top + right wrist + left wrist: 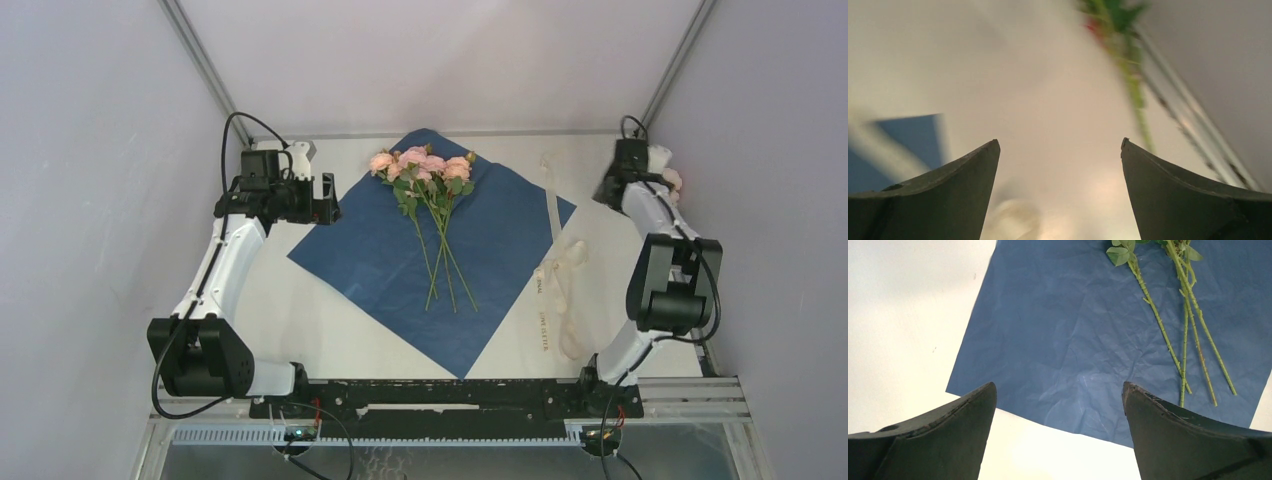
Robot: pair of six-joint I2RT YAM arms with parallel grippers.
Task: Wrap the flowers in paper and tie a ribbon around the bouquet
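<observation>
The left hand (1058, 389) is spread wide with nothing in it. Its two dark fingers (943, 432) are curved and pointy. It hangs over the left corner of the paper (380, 262).

The paper is a big thin sheet with the dark blue side up. It is crinkly and lies like a diamond on the desk (300, 315).

The flowers (424, 168) lie on top of the paper, near its far corner. The blooms are soft pink and peach, with green leaves under them. Their long thin green stems (1168, 342) point back toward the arms and cross each other.

The right hand (1058, 144) is spread wide too, and holds nothing. It is up by the far right side of the desk, well apart from the paper. One more pink bloom (671, 180) sits just beside it, near the wall. In the right wrist view, its green stem is all blurry.

The ribbon (556, 262) is a long, thin cream strip. It lies loose and loopy on the desk between the paper and the right arm. Its far part crosses the paper's right corner. There are small dark letters near its close end.

The desk is white and smooth. The walls are pale grey, with grey metal bars (200, 62) in the back corners.
</observation>
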